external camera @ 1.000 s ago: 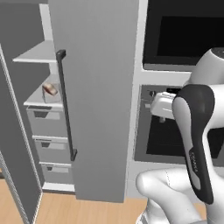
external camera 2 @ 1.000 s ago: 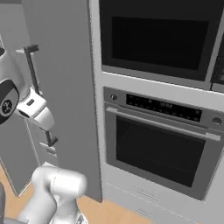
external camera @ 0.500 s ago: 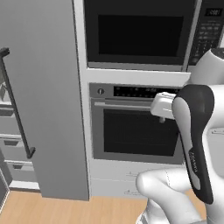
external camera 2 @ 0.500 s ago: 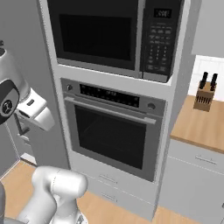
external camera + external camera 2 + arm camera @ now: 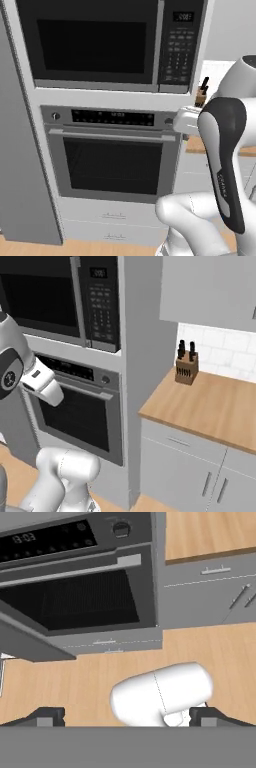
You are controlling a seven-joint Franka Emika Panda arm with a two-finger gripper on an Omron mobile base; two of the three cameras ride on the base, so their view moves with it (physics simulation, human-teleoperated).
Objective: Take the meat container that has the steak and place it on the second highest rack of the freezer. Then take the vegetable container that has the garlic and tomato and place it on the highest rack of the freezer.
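My gripper is open, its two dark fingertips set wide apart with nothing between them. It hangs in front of the wall oven, looking down at the oven door and the wooden floor. The white hand sits at the oven's right edge in the left base view, and the hand is at the left in the right base view. A tall grey panel of the freezer fills the left edge. The meat container, steak, vegetable container, garlic and tomato are out of view.
A black-windowed microwave sits above the wall oven. To the right runs a wooden counter with a knife block, grey cabinet doors beneath it. Wooden floor lies below the hand.
Both base views have swung right, so the camera moved: the open freezer with its shelves slid off to the left, and the oven, then the counter, came in. The gripper stayed open.
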